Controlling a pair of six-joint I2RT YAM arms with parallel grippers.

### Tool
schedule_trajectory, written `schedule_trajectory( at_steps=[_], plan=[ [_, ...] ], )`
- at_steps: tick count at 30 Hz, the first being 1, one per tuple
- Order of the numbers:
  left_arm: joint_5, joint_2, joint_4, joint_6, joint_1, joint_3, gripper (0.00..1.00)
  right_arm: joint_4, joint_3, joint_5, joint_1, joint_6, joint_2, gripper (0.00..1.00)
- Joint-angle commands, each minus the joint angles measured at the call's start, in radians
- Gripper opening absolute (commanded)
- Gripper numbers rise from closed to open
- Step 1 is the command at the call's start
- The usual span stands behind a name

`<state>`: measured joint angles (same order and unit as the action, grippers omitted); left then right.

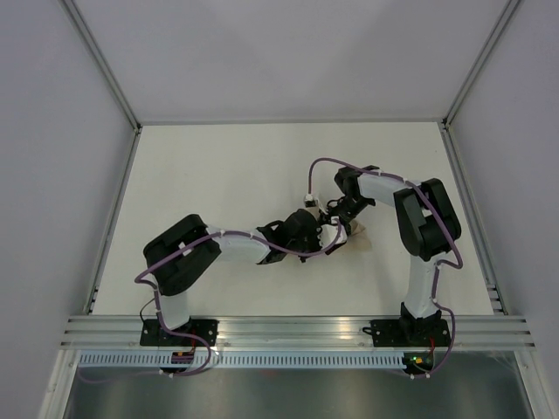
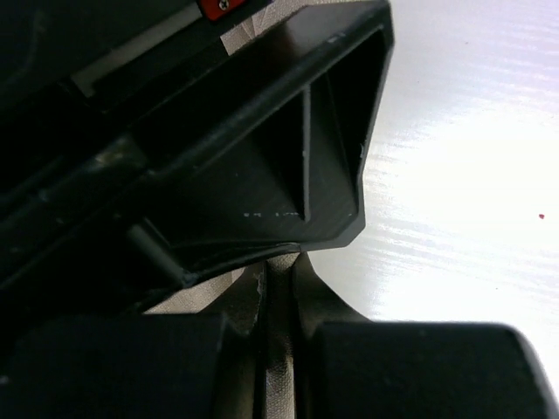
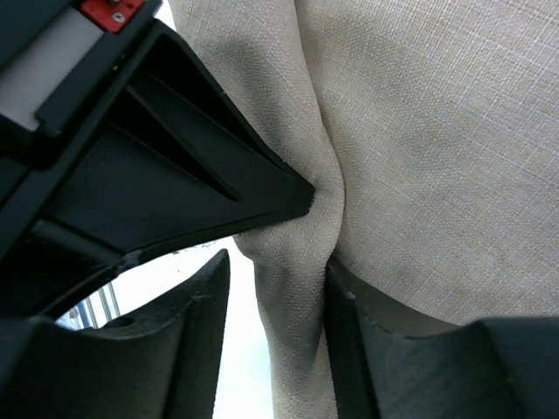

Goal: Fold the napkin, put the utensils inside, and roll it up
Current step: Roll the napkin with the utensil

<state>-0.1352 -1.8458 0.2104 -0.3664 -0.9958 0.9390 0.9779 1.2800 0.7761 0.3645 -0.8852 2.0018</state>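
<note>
Top external view: the left arm [image 1: 240, 246] and the right arm [image 1: 382, 185] reach in over the white worktop [image 1: 218, 166] and meet a little right of its middle. They cover nearly all of the napkin [image 1: 358, 230], and only a small tan patch shows beside them.

Left wrist view: the left hand [image 2: 279, 269] is pinched almost closed, with a thin strip of tan cloth caught in the slit between its two black fingers [image 2: 367, 367]. A black ribbed finger [image 2: 288, 166] crosses the frame just above them.

Right wrist view: the right hand [image 3: 278, 266] stands partly spread around an upright fold of the napkin. The fold touches one finger, and a bright gap separates it from the other, so nothing is clamped. Above, the pointed tip of another ribbed finger presses a crease into the cloth, which fills the upper right of the frame.
</note>
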Motion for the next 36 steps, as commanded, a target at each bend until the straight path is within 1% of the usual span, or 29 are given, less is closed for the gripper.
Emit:
schedule_trajectory(
  at_steps=[1, 3, 7, 10, 17, 24, 27, 28, 30, 31, 32, 33, 34, 36],
  plan=[
    [-0.178, -0.076, -0.088, 0.086, 0.020, -0.003, 0.02, -0.091, -0.015, -0.124, -0.009, 0.042, -0.024, 0.53],
    [-0.196, -0.087, -0.098, 0.092, 0.029, 0.001, 0.02, -0.088, 0.005, -0.107, -0.025, 0.072, -0.054, 0.56],
    [-0.242, -0.108, -0.123, 0.098, 0.043, 0.020, 0.02, -0.084, 0.030, -0.084, -0.056, 0.112, -0.096, 0.59],
    [-0.250, -0.125, -0.143, 0.098, 0.046, 0.033, 0.02, -0.085, 0.045, -0.074, -0.084, 0.130, -0.123, 0.61],
    [-0.290, -0.161, -0.198, 0.118, 0.074, 0.072, 0.02, -0.104, 0.062, -0.023, -0.160, 0.161, -0.169, 0.62],
    [-0.368, -0.204, -0.282, 0.161, 0.126, 0.138, 0.02, -0.108, 0.052, 0.071, -0.288, 0.146, -0.238, 0.62],
    [-0.408, -0.239, -0.350, 0.178, 0.152, 0.188, 0.02, -0.155, -0.022, 0.077, -0.317, 0.124, -0.319, 0.62],
    [-0.428, -0.250, -0.368, 0.181, 0.155, 0.204, 0.02, -0.206, -0.080, 0.071, -0.317, 0.123, -0.345, 0.62],
    [-0.451, -0.285, -0.425, 0.190, 0.167, 0.248, 0.02, -0.266, -0.146, 0.049, -0.317, 0.117, -0.434, 0.61],
    [-0.469, -0.297, -0.440, 0.190, 0.178, 0.260, 0.02, -0.330, -0.218, 0.042, -0.317, 0.114, -0.496, 0.62],
    [-0.477, -0.314, -0.471, 0.196, 0.183, 0.274, 0.02, -0.364, -0.255, 0.028, -0.315, 0.105, -0.530, 0.61],
    [-0.490, -0.325, -0.483, 0.198, 0.190, 0.297, 0.02, -0.401, -0.293, 0.003, -0.308, 0.103, -0.563, 0.62],
    [-0.500, -0.334, -0.499, 0.201, 0.195, 0.308, 0.02, -0.471, -0.365, -0.012, -0.303, 0.100, -0.625, 0.61],
    [-0.521, -0.360, -0.541, 0.208, 0.209, 0.346, 0.02, -0.530, -0.431, -0.037, -0.274, 0.086, -0.684, 0.61]
  ],
)
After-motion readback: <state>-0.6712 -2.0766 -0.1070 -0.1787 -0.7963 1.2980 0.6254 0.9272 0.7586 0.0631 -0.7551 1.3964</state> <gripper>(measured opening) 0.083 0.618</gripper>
